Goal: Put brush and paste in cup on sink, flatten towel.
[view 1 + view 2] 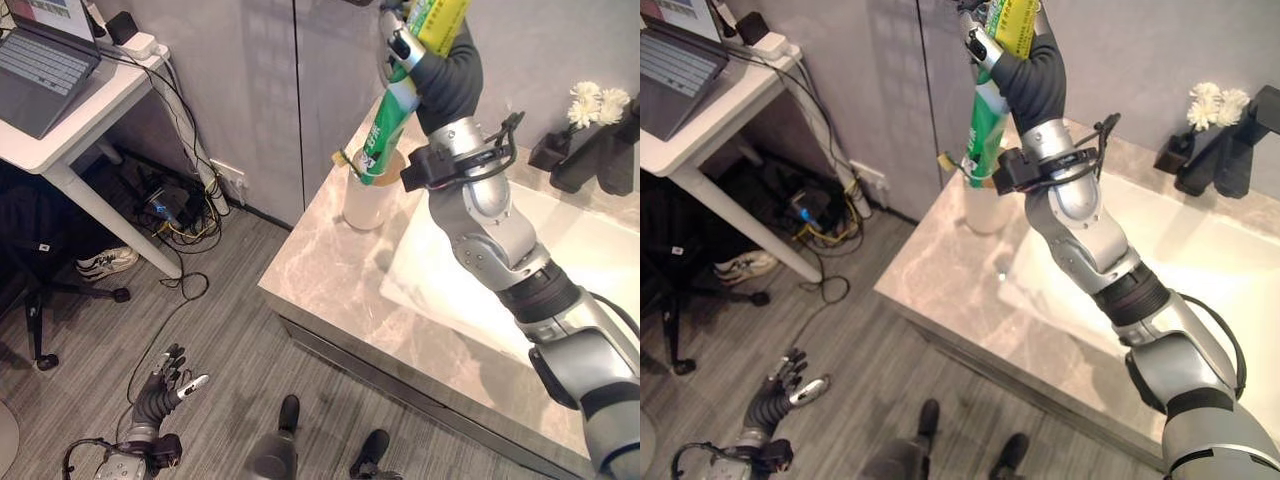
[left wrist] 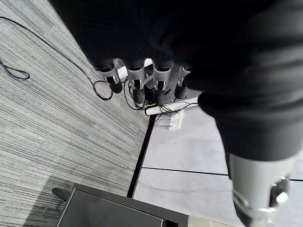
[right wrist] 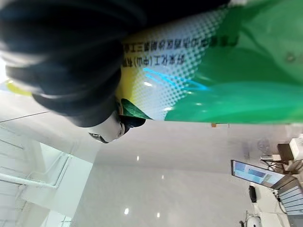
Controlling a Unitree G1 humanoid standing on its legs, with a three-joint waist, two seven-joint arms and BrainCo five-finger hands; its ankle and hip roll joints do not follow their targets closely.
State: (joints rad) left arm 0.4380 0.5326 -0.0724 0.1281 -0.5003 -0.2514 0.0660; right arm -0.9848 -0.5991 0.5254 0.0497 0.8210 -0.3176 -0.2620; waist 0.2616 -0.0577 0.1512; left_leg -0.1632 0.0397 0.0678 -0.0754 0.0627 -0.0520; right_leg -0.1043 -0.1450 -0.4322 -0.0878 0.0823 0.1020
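Note:
My right hand (image 1: pixel 443 72) is raised high over the counter's far left corner, shut on a green and yellow toothpaste tube (image 1: pixel 392 112). The tube slants down, and its lower end reaches the mouth of a pale cup (image 1: pixel 371 203) standing on the marble counter (image 1: pixel 330 280). A small yellow tip (image 1: pixel 345 157) pokes out at the cup's rim. In the right wrist view the tube (image 3: pixel 227 71) lies against the hand's dark cover (image 3: pixel 61 61). My left hand (image 1: pixel 165 385) hangs low over the floor with straight fingers (image 2: pixel 137 85), holding nothing.
A white sink basin (image 1: pixel 600 260) lies right of the cup, with a black faucet (image 1: pixel 590 160) and white flowers (image 1: pixel 592 103) behind it. A white desk (image 1: pixel 90 110) with a laptop (image 1: pixel 40 60) stands at the left, cables (image 1: pixel 180 215) on the floor beneath.

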